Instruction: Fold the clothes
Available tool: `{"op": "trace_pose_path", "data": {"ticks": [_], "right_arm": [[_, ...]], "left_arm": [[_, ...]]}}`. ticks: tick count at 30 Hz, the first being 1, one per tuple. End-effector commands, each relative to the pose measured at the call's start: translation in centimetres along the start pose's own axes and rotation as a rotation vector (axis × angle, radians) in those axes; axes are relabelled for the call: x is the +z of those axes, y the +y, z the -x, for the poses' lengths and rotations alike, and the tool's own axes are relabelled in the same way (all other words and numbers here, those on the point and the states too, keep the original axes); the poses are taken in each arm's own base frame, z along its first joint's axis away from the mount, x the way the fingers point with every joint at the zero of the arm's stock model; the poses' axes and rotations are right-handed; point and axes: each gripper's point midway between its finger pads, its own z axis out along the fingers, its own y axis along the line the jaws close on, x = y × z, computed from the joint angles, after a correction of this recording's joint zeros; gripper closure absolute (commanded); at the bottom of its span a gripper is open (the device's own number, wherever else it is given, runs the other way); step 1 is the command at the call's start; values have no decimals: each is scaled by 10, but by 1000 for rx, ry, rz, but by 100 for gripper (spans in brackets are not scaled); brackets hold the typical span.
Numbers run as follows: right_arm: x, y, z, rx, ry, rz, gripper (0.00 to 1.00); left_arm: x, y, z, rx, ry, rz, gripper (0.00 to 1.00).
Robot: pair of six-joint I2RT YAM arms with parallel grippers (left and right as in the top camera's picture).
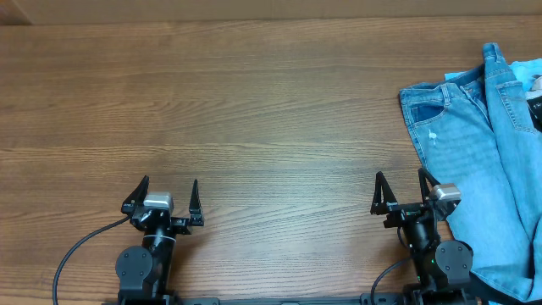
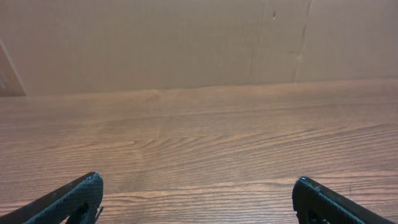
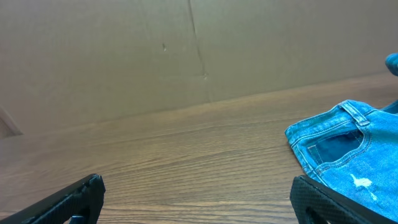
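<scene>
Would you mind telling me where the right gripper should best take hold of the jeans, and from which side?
Grip the waistband corner of the jeans, beside the stitched pocket. That corner lies flat at the garment's exposed edge, facing bare table. The open right gripper could probably slide one finger under it from the table's middle. The far side runs out of frame.

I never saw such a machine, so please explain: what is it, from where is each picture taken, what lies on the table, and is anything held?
Two black robot arms stand at a brown wooden table. One picture looks down from above; the other two come from cameras on the wrists, so the dark shapes in their bottom corners are each arm's fingers. The left gripper and the right gripper are open and hold nothing. A pair of light blue faded denim jeans lies loosely spread beside the right gripper.
</scene>
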Motion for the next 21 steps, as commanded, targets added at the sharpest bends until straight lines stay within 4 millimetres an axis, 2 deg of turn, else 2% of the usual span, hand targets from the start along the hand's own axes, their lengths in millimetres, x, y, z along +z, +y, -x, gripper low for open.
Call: {"op": "trace_pose_path", "data": {"ticks": [1,4,21], "right_arm": [[0,1,-2,1,-3,7,0],[0,-11,1,1,-21,-63,0],[0,-10,1,1,-20,-59,0]], "left_arm": [[0,2,0,20,-6,11,0],[0,2,0,20,-6,11,0],[0,2,0,20,-6,11,0]]}}
